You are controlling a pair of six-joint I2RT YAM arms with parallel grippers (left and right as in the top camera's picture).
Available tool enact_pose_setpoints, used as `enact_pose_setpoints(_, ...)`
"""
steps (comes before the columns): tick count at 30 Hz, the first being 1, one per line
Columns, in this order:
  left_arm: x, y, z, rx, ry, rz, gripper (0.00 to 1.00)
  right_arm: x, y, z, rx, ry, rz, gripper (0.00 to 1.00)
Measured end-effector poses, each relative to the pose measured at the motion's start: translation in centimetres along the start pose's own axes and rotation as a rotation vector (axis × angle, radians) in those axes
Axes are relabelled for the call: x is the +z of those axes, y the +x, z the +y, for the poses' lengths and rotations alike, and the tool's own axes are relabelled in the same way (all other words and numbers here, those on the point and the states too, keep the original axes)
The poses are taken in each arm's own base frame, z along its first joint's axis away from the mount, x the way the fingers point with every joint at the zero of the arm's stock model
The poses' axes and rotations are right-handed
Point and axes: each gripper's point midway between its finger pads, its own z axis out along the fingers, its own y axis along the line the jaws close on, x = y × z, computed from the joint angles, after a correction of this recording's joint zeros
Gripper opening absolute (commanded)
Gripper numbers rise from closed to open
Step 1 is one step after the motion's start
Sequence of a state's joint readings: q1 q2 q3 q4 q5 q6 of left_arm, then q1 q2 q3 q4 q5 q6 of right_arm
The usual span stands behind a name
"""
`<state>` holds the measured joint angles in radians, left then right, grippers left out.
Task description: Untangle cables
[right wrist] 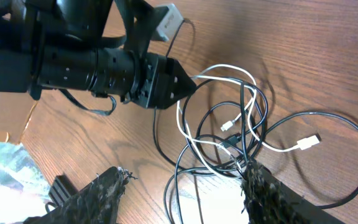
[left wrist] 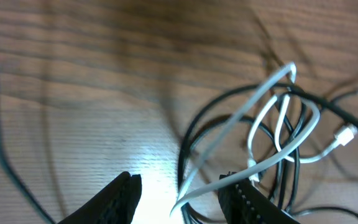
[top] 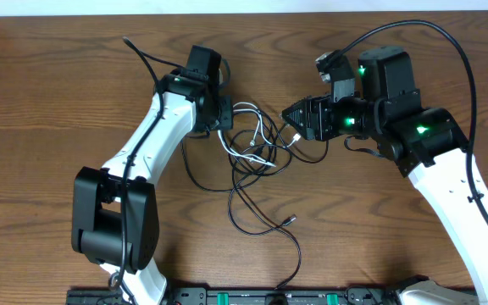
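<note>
The cables lie in a tangle [top: 257, 148] on the wooden table between my two grippers. One white cable [top: 252, 108] loops through several black ones; a black plug end [top: 290, 219] trails toward the front. My left gripper [top: 225, 114] is open at the tangle's left edge. In the left wrist view a bend of the white cable [left wrist: 272, 87] lies between the open fingers [left wrist: 182, 186] without being clamped. My right gripper [top: 288, 113] is open at the tangle's right edge. In the right wrist view its fingers [right wrist: 184, 180] straddle the white cable [right wrist: 179, 115] and a black cable [right wrist: 309, 112].
Thick black arm wires [top: 142, 55] run above the right arm [top: 447, 42] and left arm. A black rail [top: 252, 296] lines the table's front edge. The left arm's wrist [right wrist: 104, 65] fills the upper left of the right wrist view.
</note>
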<state>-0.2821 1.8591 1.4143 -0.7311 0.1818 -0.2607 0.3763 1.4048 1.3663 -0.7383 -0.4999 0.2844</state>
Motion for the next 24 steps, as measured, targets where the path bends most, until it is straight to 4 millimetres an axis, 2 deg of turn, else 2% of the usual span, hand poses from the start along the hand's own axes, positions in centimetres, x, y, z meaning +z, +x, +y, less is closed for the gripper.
enact_pose_setpoints(21, 0.3, -0.4, -0.6, 0.029, 0.033, -0.014, 0.46, 0.0, 0.2, -0.1, 0.004, 0.002, 0.008, 0.59)
enact_pose_setpoints(24, 1.3, -0.1, -0.3, 0.027, 0.026, 0.008, 0.35, 0.0, 0.3, -0.1, 0.006, 0.003, 0.011, 0.59)
